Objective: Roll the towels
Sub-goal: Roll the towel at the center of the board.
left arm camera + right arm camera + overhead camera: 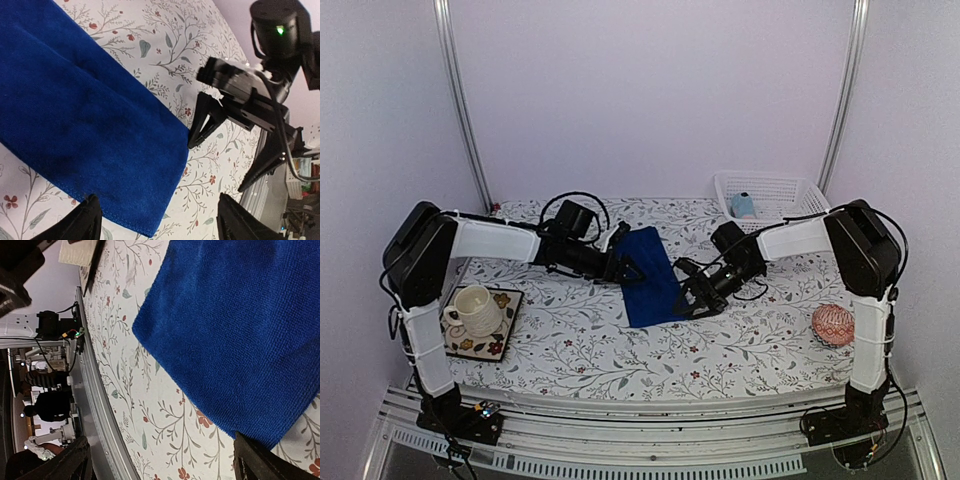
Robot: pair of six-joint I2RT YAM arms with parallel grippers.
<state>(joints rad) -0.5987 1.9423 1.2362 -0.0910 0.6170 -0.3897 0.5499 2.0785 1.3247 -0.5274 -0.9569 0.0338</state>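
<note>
The left gripper (626,268) is at the left edge of the royal-blue towel (650,278). Its fingers are wide apart, with a towel corner between them. The towel lies flat in the middle of the table (570,352), and the right gripper (686,294) is at its right edge, fingers apart too, one finger next to a corner.

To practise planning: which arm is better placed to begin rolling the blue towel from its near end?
Probably right. The open right tool sits by the near corner of the blue towel; the open left tool is at its left edge, farther along.
</note>
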